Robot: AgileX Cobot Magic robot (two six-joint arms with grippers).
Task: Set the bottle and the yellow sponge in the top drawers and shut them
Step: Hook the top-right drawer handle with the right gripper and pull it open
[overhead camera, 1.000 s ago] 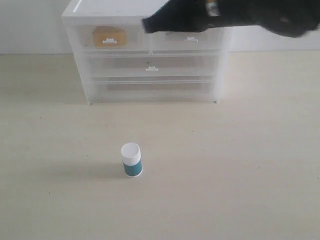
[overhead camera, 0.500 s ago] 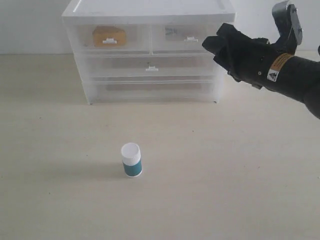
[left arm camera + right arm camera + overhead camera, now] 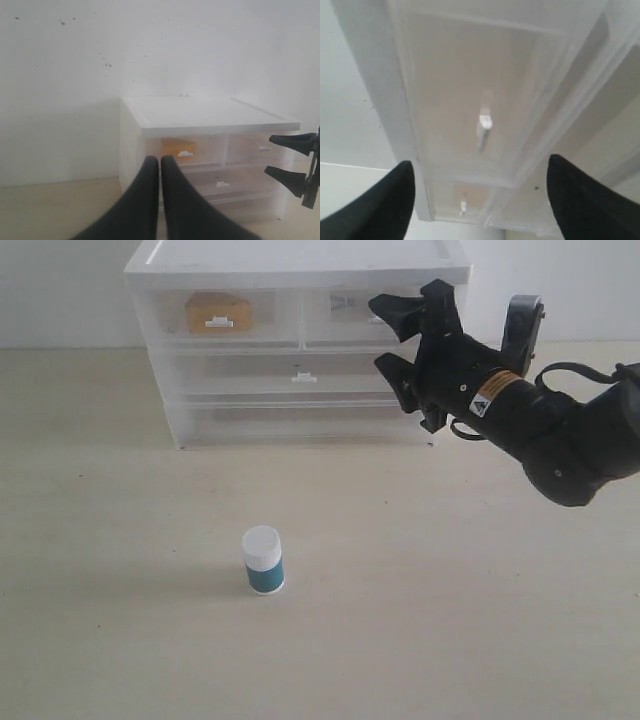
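The bottle [image 3: 264,560] stands upright on the table, apart from both grippers. The yellow sponge [image 3: 217,310] shows through the front of the left top drawer [image 3: 165,315], which is pushed in. It also appears in the left wrist view as the yellow sponge [image 3: 178,146]. My right gripper [image 3: 380,334] is open, jaws one above the other, just in front of the right top drawer [image 3: 345,325]. In the right wrist view that drawer's handle [image 3: 484,123] lies between the spread fingers of my right gripper [image 3: 480,162]. My left gripper [image 3: 160,160] is shut and empty, far from the cabinet.
The white cabinet [image 3: 295,255] stands at the back of the table against a white wall. Two full-width drawers [image 3: 300,375] sit below the top ones. My right arm [image 3: 560,430] reaches in from the right.
My right arm swung off the cabinet's top to the right, then came back lower with its jaws open in front of the right top drawer. The bottle has not moved.
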